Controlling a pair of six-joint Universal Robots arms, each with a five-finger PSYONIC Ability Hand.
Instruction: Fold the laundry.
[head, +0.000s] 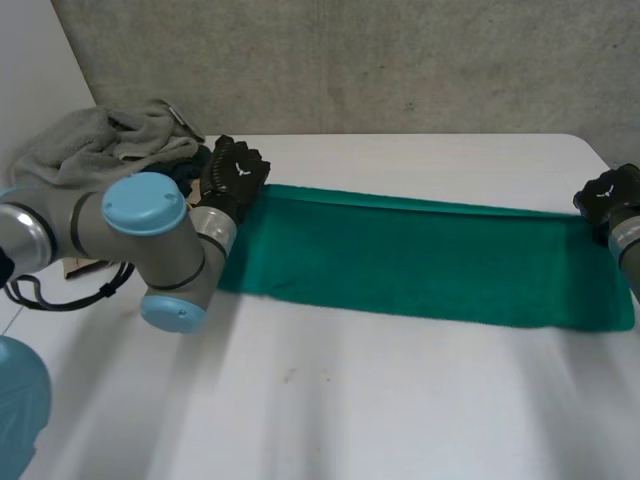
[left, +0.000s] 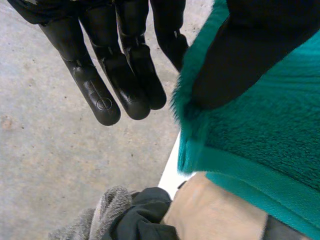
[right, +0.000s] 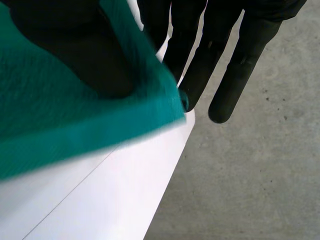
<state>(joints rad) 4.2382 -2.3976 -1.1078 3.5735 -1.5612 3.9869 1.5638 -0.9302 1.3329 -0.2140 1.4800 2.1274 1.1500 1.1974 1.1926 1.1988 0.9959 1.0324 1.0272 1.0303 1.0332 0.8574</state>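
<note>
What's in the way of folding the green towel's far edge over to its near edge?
Nothing visible. Left hand and right hand pinch the far corners of the green towel; its top is bare. The grey laundry pile lies beyond its left end, off that path.

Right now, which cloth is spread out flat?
The green towel, its far corners pinched by the left hand and right hand; the grey cloth lies bunched beside the left arm.

Saw bare table (head: 400, 400) all along the near side, in front of the towel (head: 420, 260), free for passing. Found a grey heap (head: 90, 150) crowding the far left corner, just beside the left hand (head: 232, 175); met concrete (head: 400, 60) past the far edge.
</note>
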